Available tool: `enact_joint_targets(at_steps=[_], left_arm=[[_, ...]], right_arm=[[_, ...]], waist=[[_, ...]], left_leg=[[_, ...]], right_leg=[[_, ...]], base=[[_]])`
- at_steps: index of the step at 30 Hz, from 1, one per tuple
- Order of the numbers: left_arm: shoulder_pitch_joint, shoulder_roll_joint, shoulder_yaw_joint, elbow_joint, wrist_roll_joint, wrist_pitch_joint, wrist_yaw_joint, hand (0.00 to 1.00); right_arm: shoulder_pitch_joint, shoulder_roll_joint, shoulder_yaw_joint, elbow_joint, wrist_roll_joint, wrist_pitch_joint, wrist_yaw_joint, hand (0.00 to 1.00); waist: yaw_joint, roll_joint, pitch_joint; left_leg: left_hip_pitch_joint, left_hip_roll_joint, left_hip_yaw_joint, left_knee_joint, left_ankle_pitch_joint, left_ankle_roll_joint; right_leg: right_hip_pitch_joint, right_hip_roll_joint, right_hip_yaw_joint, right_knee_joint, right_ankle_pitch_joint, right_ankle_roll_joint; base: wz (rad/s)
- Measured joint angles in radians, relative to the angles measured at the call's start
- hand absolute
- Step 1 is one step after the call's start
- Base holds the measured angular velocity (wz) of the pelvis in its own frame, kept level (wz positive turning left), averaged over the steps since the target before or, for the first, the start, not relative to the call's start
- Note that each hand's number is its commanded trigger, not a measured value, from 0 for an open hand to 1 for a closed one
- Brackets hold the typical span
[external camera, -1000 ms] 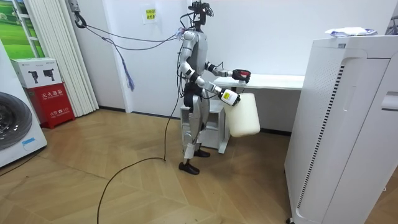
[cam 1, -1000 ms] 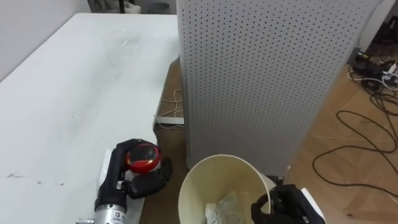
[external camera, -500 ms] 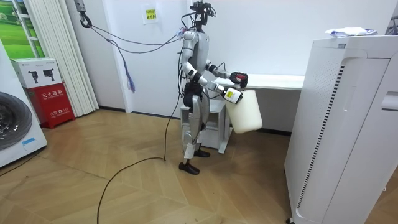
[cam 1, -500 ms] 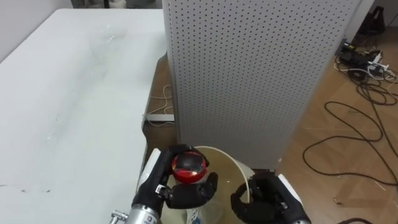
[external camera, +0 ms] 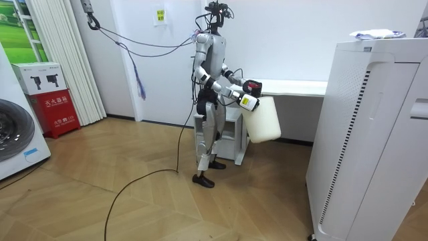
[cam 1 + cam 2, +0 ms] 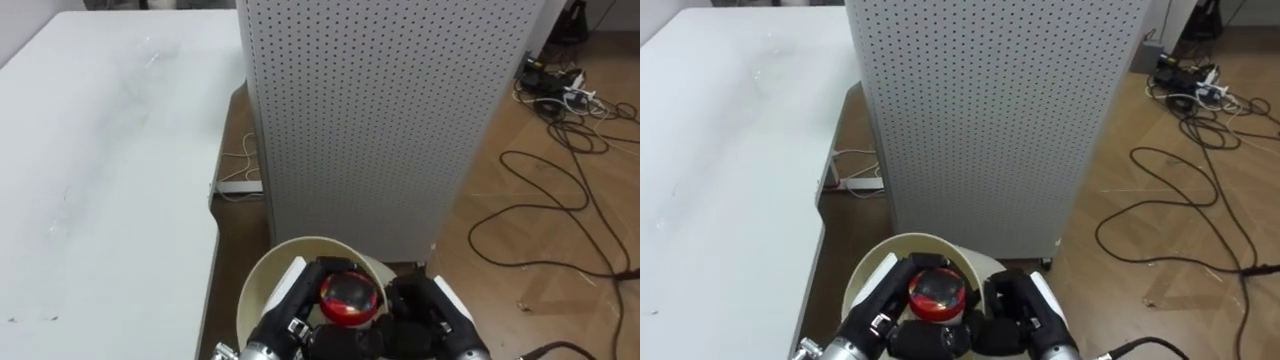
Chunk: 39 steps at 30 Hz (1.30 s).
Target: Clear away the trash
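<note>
- And across it comes! A second ago the left hand (image 6: 300, 325) hung over the table (image 6: 90, 170) edge, well clear of the bin (image 6: 256, 290); now it has swung right over the bin's open mouth.
- The red round object (image 6: 346, 296) sits at that hand's fingertips, with the fingers curled snug around it.
- The right hand (image 6: 428, 318) is just beside the left, its fingers hooked on the bin's rim. In the room view the bin hangs below it.
- My read: the garbage is not in yet. It is lined up above the opening, so letting go looks like the next move.
- The perforated panel (image 6: 370, 120) stands just beyond both hands.
- As for writing, there is a small mark on the left wrist and a wall notice (image 5: 160, 15), both too small to make out, and a printed red box (image 5: 52, 102) that reads 灭火器箱 (fire extinguisher box).
</note>
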Motion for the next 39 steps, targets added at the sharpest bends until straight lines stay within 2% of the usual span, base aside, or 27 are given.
enact_joint_targets(at_steps=[13, 32, 39], left_arm=[[-0.013, 0.003, -0.008, 0.004, -0.001, 0.000, 0.001, 0.00], [-0.011, 0.019, -0.002, 0.000, -0.001, 0.000, 0.009, 0.00], [-0.011, 0.019, 0.023, 0.000, 0.001, -0.005, 0.011, 0.00]], right_arm=[[-0.011, -0.002, -0.015, -0.004, 0.001, 0.004, 0.001, 1.00], [-0.015, -0.012, -0.014, -0.005, -0.005, 0.014, 0.007, 1.00], [-0.015, -0.011, -0.014, -0.005, -0.005, 0.012, 0.005, 1.00]], waist=[[0.003, 0.018, 0.0016], [0.013, 0.017, 0.0010], [0.020, 0.015, -0.0009]], left_leg=[[0.016, 0.004, 0.014, -0.002, 0.000, 0.000], [0.040, 0.006, 0.028, -0.014, 0.000, 0.000], [0.052, 0.010, 0.046, -0.014, -0.003, -0.004]], right_leg=[[0.004, 0.002, 0.007, 0.006, 0.000, 0.000], [0.015, 0.003, 0.014, 0.007, 0.000, -0.001], [0.018, 0.009, 0.035, 0.008, 0.001, -0.001]], base=[[-0.03], [-0.02], [-0.08]])
